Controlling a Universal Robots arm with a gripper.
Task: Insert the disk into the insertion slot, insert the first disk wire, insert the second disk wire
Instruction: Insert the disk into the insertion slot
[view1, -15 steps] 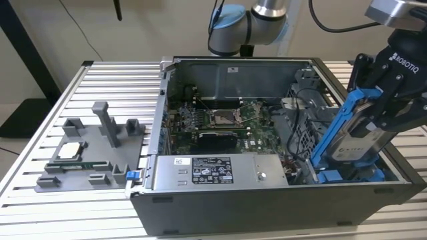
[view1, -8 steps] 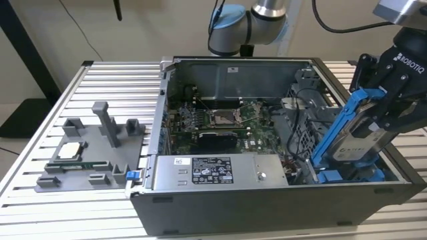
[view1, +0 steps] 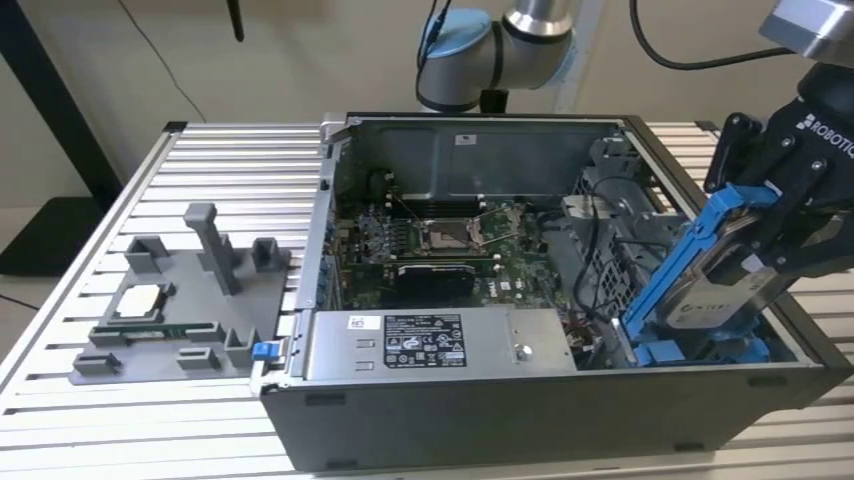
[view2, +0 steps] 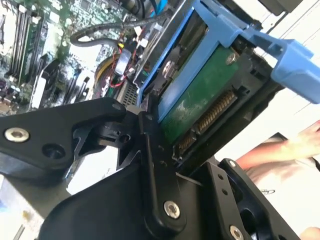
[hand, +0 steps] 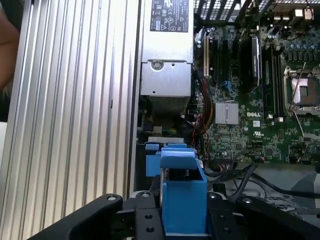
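Gripper (view1: 763, 232) was clamped on the disk (view1: 707, 295), which sat tilted with its lower end at the insertion slot (view1: 694, 352), in the case's (view1: 534, 420) front corner at the exterior view's right. Risk was the tilt: the carrier could jam on the slot edge.

Past the grey metal power box with the black label (view1: 427, 345), over the green circuit board (view1: 441, 240), the open case has wide free room. On the exterior view's right of that box, thin black cables (view1: 587, 250) crowd the gap. Beyond them the tilted silver disk in its blue frame (view1: 721, 290) (clamped by the black gripper (view1: 767, 250)) stands over the grey metal drive slot with blue tabs (view1: 701, 350). On the box's other side the ribbed silver table (view1: 200, 150) is open, but for a grey plastic stand with a tall post (view1: 207, 245).
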